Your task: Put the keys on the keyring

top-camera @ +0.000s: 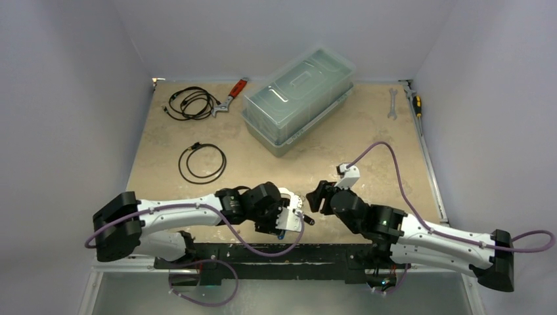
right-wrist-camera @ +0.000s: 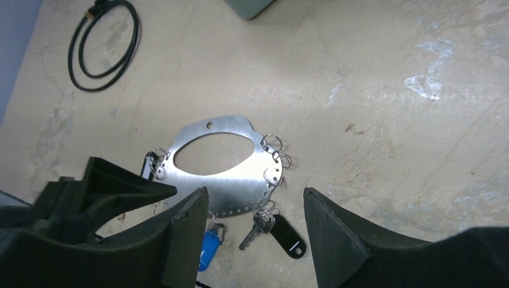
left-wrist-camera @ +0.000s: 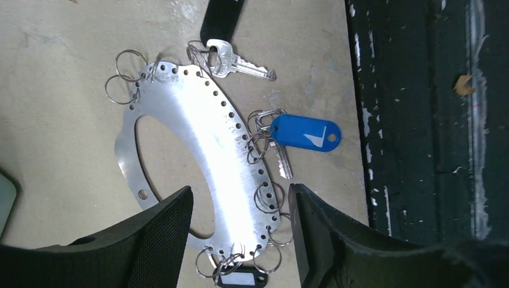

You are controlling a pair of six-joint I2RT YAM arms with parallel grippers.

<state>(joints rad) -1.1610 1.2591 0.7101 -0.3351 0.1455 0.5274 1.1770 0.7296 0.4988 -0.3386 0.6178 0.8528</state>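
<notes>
Down near the front edge of the beige worktop (top-camera: 295, 167), we have our left hand low over the keyring (left-wrist-camera: 204, 132). It is a flat silver oval plate with a large cut-out, small holes along its rim and split rings hanging from them. Our left hand (left-wrist-camera: 240, 240) is spread, with a finger on each side of the plate's end; we cannot tell whether they touch it. Our right hand (right-wrist-camera: 255, 234) is spread as well and grips nothing.

The keys (left-wrist-camera: 240, 65) lie on the worktop just beside the plate, with their rings at its rim. One carries a blue tag (left-wrist-camera: 305, 133) and another a black tag (left-wrist-camera: 223, 18).

The surface is mottled, with pale scuffs and white patches, and a dark, paint-chipped strip (left-wrist-camera: 420, 150) runs along its front. Plain pale walls (top-camera: 263, 33) close it in on three sides. Well back from us sit a lidded clear box (top-camera: 299, 98) and a black cable loop (top-camera: 202, 163).
</notes>
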